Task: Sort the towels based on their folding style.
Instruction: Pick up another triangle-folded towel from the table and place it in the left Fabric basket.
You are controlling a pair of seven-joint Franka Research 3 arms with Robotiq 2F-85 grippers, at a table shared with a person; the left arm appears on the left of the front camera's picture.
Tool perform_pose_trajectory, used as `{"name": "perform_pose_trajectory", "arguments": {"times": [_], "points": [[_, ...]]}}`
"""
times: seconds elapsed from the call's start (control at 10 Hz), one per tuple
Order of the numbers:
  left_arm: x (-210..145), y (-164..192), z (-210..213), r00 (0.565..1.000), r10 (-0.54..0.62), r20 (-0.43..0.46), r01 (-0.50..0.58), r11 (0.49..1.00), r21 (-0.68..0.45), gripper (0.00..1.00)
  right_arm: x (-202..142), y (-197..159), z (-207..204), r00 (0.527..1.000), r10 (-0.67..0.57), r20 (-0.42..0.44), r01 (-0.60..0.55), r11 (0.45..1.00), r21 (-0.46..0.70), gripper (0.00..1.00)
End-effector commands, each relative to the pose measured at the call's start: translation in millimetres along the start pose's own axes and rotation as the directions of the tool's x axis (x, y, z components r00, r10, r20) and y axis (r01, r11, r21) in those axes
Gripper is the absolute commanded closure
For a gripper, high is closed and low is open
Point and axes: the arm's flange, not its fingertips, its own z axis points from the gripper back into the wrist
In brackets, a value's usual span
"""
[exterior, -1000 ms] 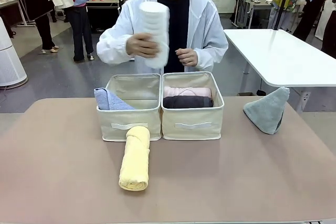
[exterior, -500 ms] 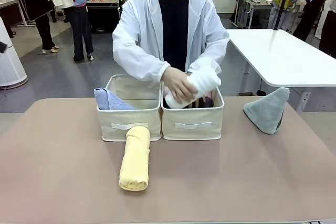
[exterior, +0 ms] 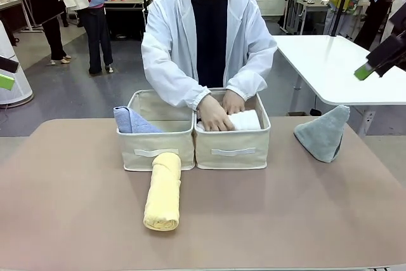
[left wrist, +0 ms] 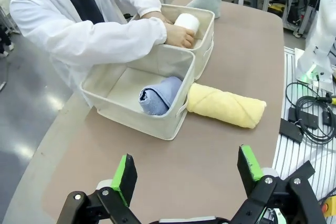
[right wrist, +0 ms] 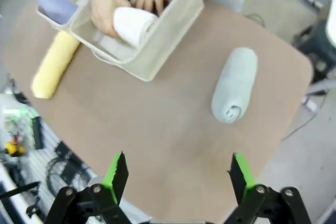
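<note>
Left gripper (left wrist: 187, 169): wide open, holding nothing, up in the air by the table's (exterior: 285, 207) left edge.
Right gripper (right wrist: 178, 174): wide open too, holding nothing, high up by the table's right edge.
Yellow roll (exterior: 163, 190): on the table, a bit left of the middle. One end touches the front wall of the left bin (exterior: 155, 138). The other end points at the robot's edge.
Way from the jaws: in the left wrist view the yellow roll lies ahead. Its long side runs the same way as the gap between the fingers, so the wrist would likely have to turn to pinch it across.
Nearer arm: the left one for the yellow roll. The right one for the grey-green cone (exterior: 325, 132), which stands near the far right corner.
White roll (exterior: 244, 120): in the right bin (exterior: 233, 147), under the person's hands (exterior: 214, 115).
Blue fold (exterior: 132, 120): in the left bin, at its left side.
Count: four towels to see, two rolls and one fold and one cone. Two bins.
Left to do, at a guess: yellow roll to the right bin, cone to the left bin.
</note>
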Motion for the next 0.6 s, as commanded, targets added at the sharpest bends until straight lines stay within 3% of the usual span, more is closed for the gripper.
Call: {"name": "perform_pose_trajectory", "arguments": {"times": [0.0, 0.1, 0.2, 0.5], "points": [[-1.3, 5.8, 0.3, 1.0, 0.012, -0.003, -0.012, 1.0, -0.027, 0.0, 18.3, -1.7, -18.4, 0.996, -0.026, -0.089, 0.017, 0.995, -0.1, 0.0], [-1.3, 5.8, 0.3, 1.0, 0.012, -0.003, -0.012, 1.0, -0.027, 0.0, 21.7, 0.4, -27.2, 0.994, -0.024, -0.104, 0.011, 0.993, -0.121, 0.0], [-1.3, 5.8, 0.3, 1.0, 0.012, -0.003, -0.012, 1.0, -0.027, 0.0, 7.4, -1.7, -14.8, 0.999, -0.003, -0.047, 0.001, 0.999, -0.04, 0.0], [-1.3, 5.8, 0.3, 1.0, 0.012, -0.003, -0.012, 1.0, -0.027, 0.0, 7.4, -1.7, -14.8, 0.999, -0.003, -0.047, 0.001, 0.999, -0.04, 0.0]]}}
